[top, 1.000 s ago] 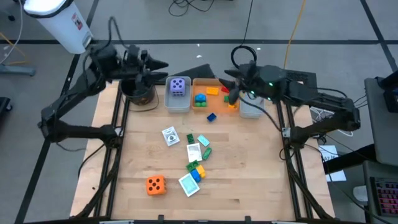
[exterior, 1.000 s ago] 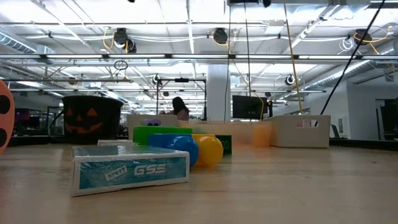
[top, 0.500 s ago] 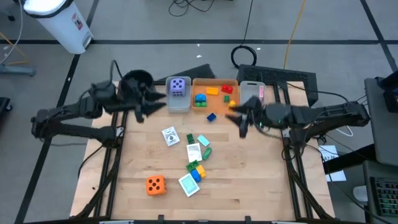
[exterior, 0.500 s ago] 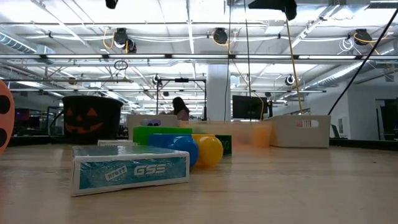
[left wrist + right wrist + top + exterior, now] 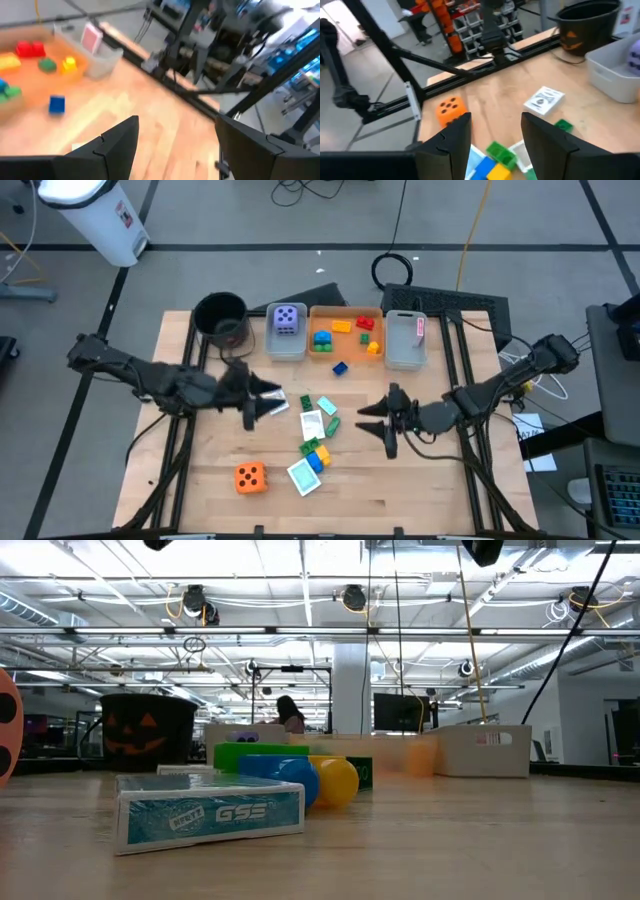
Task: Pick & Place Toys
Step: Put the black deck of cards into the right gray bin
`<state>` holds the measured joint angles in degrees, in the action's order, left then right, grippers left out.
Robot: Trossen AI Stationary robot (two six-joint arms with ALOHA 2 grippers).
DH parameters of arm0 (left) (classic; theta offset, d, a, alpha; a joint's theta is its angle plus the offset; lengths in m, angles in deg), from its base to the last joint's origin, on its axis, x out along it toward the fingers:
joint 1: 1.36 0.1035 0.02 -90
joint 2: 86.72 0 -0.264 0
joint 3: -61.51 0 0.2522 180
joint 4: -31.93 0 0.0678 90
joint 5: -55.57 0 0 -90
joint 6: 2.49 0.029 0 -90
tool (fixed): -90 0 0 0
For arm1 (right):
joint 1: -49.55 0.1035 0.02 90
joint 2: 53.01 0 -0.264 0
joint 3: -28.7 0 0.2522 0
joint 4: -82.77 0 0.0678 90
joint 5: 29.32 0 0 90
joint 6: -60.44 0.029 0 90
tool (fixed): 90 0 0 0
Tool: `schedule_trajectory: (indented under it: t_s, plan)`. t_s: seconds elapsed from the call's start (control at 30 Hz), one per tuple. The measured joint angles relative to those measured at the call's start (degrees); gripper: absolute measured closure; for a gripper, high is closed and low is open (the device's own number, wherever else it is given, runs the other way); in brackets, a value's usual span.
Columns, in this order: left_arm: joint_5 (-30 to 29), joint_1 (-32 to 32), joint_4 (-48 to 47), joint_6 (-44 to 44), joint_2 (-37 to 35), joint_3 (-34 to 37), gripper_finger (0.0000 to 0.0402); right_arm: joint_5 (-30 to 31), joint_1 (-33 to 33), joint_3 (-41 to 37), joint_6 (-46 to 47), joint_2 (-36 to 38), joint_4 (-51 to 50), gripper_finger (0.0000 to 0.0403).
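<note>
We saw the loose toys gathered near the middle of the wooden table [image 5: 400, 480]: a white card [image 5: 273, 398], a cluster of green, blue and yellow bricks [image 5: 317, 448] with more cards among them, and an orange die [image 5: 250, 476] lying apart toward the near left corner. A lone blue brick [image 5: 340, 367] lay just in front of the bins. The purple die [image 5: 287, 319] sat in a grey bin [image 5: 286, 346]; beside it the orange bin [image 5: 346, 350] held several coloured bricks, and a second grey bin [image 5: 405, 356] held a pink card [image 5: 418, 328]. A round black pot [image 5: 221, 317] stood at the far left.

The left gripper [image 5: 262, 397] hung just beside the white card, fingers spread wide and empty. The right gripper [image 5: 377, 423] hovered to the right of the brick cluster, jaws parted with nothing between them.
</note>
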<state>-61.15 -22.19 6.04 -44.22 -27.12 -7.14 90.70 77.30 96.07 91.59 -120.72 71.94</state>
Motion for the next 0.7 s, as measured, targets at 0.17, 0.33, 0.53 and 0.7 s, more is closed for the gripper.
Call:
schedule_trajectory:
  t_s: [0.17, 0.33, 0.53, 0.7]
  plan:
    - [-0.4, -2.5, -1.2, -5.3, 4.5, 0.0, 0.0131, 0.0, 2.1, 0.0, 0.0, -1.8, 0.7, 0.0241]
    - [-0.2, -2.9, -9.3, -12.9, 7.9, 0.0, 0.0131, 0.2, 2.4, 0.0, -0.1, -3.1, 0.5, 0.0241]
    - [1.6, -2.0, -22.4, -23.4, 9.3, 0.0, 0.0131, 0.2, 1.2, 0.0, -0.6, -3.6, -0.6, 0.0241]
    - [1.9, 1.0, -27.5, -32.6, 9.3, 0.0, 0.0131, 0.3, -0.4, 0.0, -2.4, -3.6, -2.0, 0.0241]
